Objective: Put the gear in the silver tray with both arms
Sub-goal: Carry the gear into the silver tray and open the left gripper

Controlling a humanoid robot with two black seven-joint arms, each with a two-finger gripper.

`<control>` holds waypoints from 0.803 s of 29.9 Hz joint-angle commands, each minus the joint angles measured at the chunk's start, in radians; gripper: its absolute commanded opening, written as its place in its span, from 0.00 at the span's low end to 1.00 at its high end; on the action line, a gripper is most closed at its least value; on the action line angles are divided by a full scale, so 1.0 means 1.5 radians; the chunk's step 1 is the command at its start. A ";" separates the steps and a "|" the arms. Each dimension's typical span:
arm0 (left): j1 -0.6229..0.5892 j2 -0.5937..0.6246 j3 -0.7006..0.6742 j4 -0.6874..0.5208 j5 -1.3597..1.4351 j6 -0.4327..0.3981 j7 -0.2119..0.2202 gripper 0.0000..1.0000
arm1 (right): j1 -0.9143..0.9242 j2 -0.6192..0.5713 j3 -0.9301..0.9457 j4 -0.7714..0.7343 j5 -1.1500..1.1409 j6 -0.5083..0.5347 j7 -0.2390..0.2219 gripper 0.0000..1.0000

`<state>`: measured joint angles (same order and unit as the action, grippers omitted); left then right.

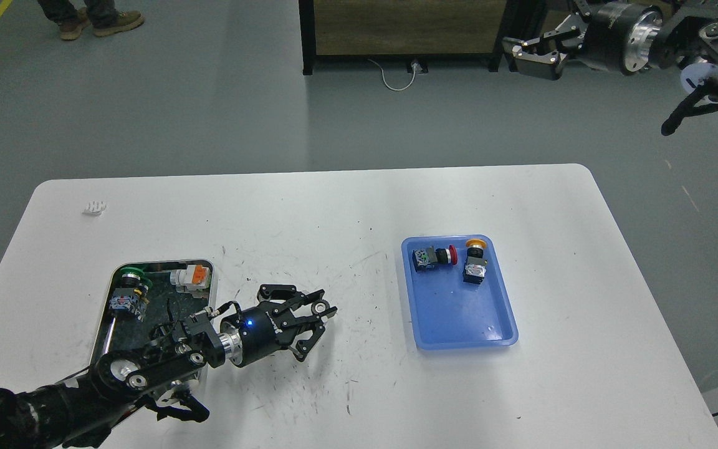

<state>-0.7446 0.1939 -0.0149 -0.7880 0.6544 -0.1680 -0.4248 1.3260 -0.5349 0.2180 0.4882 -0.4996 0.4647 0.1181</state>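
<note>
The silver tray (161, 262) lies at the table's front left. It holds a green-capped button (128, 279) and a white and orange switch (192, 276). My left arm crosses the tray's near right part, so the gear does not show. My left gripper (313, 324) is closed on a small round part, low over the bare table just right of the tray. My right gripper (528, 55) is raised far off at the top right, beyond the table; its fingers are too small to tell apart.
A blue plastic tray (459, 318) at centre right holds a red-capped button (439, 256) and a yellow-capped button (475, 262). A small white part (95, 207) lies at the far left. A dark cabinet (406, 28) stands behind the table.
</note>
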 commanded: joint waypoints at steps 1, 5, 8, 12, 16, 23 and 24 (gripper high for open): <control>-0.009 0.087 0.001 -0.056 -0.003 -0.009 0.005 0.29 | -0.004 0.005 -0.001 -0.005 0.000 0.000 0.000 0.93; -0.008 0.164 0.000 -0.089 -0.004 -0.021 0.000 0.29 | -0.005 0.019 0.000 -0.018 -0.001 0.000 0.000 0.93; -0.004 0.217 -0.001 -0.108 -0.009 -0.023 -0.005 0.29 | -0.004 0.028 0.000 -0.025 -0.001 -0.002 0.000 0.93; 0.000 0.267 -0.001 -0.117 -0.037 -0.024 -0.011 0.30 | -0.004 0.039 0.000 -0.033 -0.001 -0.002 0.000 0.93; 0.011 0.289 0.001 -0.121 -0.039 -0.023 -0.010 0.30 | -0.004 0.051 -0.001 -0.038 -0.001 -0.004 0.000 0.93; 0.045 0.291 0.001 -0.120 -0.038 -0.013 -0.009 0.32 | -0.003 0.077 -0.001 -0.054 -0.002 -0.007 0.000 0.93; 0.051 0.291 0.001 -0.119 -0.038 -0.012 -0.009 0.33 | -0.002 0.080 -0.001 -0.055 -0.002 -0.007 0.000 0.93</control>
<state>-0.6893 0.6299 -0.0138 -0.9695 0.5954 -0.1923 -0.4390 1.3205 -0.4289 0.2164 0.4116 -0.5030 0.4541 0.1181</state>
